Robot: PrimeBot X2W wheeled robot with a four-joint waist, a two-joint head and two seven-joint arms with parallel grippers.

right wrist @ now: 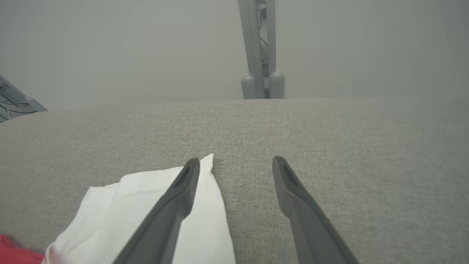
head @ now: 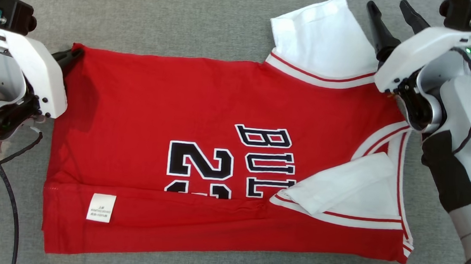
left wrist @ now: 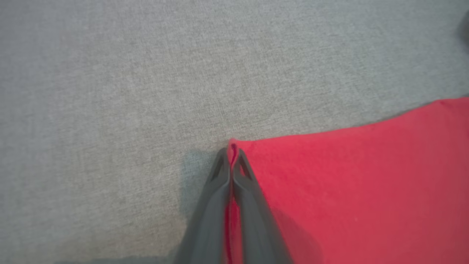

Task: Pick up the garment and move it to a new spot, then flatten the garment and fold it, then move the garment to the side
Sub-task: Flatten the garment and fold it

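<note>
left gripper (head: 73, 56) pinching the jersey (head: 159, 102) at its far-left corner (red cloth between the tips). right gripper (head: 388, 7) spread, one finger over the far-right white sleeve (head: 321, 34).

My head camera looks almost straight down on the grey woven cloth surface (head: 165, 15), taking in the whole red basketball jersey with white trim (head: 158, 114). My left wrist camera sits close, facing down along the left gripper (left wrist: 232, 148) at the jersey's corner, upper left of the head frame. My right wrist camera looks low and shallow past the right gripper (right wrist: 236, 160) toward a grey upright post (right wrist: 260, 47). The white sleeve (right wrist: 139, 205) at its lower left lies at the head frame's top.
</note>
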